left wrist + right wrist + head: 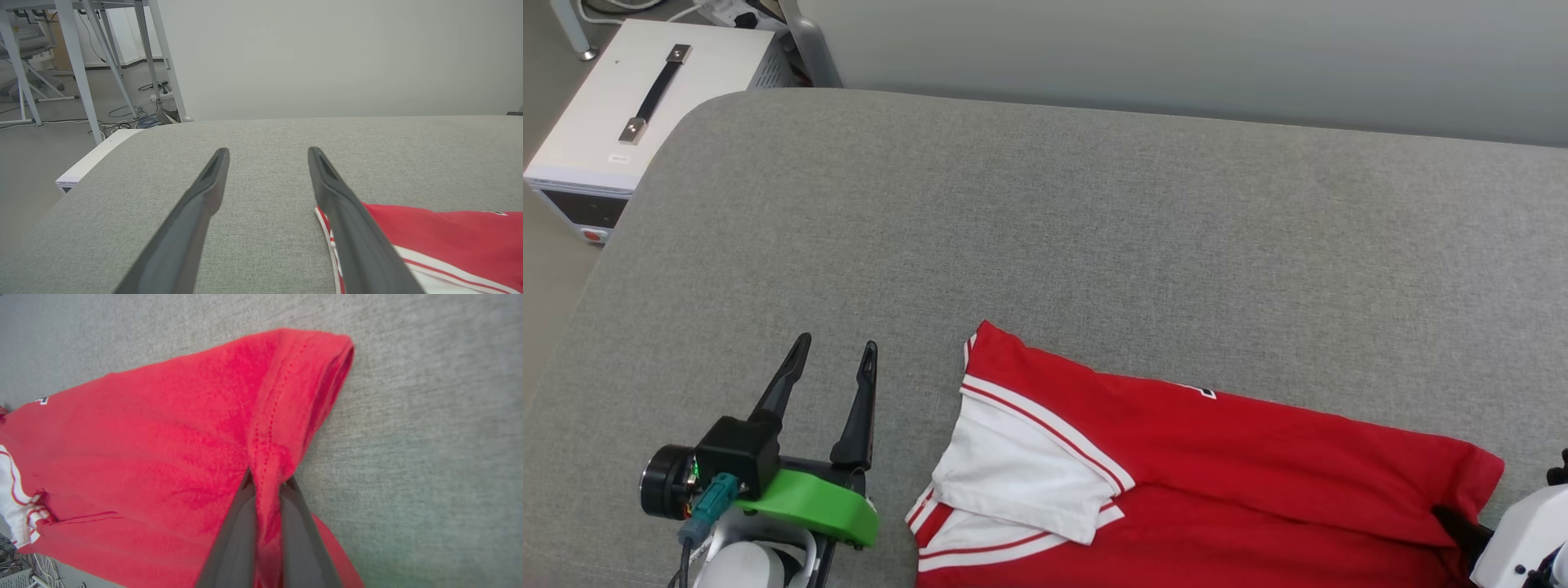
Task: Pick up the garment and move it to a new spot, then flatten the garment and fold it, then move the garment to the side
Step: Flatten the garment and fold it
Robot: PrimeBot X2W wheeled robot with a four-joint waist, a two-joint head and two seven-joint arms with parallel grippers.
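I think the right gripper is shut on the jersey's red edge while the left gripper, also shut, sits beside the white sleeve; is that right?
Not quite: the left gripper is open, fingers spread, as the left wrist view shows. The right gripper is indeed shut on the jersey's red edge.

You have one red jersey shirt (1217,457) and one grey fabric surface (1094,204). You have two grippers, the left gripper (838,340) and the right gripper (269,475), each with two dark fingers. You also have one white equipment case (613,106) with one black handle (658,94).
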